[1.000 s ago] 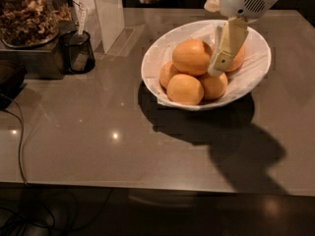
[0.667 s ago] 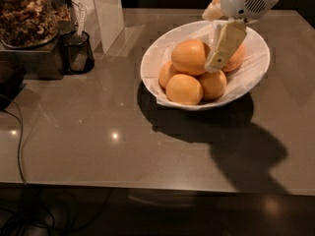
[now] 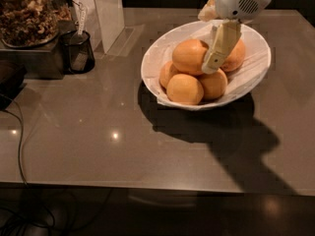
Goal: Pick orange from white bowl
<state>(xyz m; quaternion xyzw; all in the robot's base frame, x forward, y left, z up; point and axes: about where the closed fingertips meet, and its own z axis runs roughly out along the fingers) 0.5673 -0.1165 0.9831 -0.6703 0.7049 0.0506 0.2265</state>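
The white bowl stands at the back right of the grey table, lined with white paper. Several oranges lie in it. The largest orange sits on top of the pile, left of centre. Smaller oranges lie in front, at front right, at left and at far right. My gripper reaches down into the bowl from the top right, its cream tip against the right side of the largest orange. It hides part of the far right orange.
A small black mesh cup stands at the back left, next to a glass container of dry snack mix on a metal base. A white box stands behind the cup. A cable hangs over the table's front edge, at the left.
My gripper has shifted slightly left, closer against the largest orange. The bowl and the oranges have not moved.
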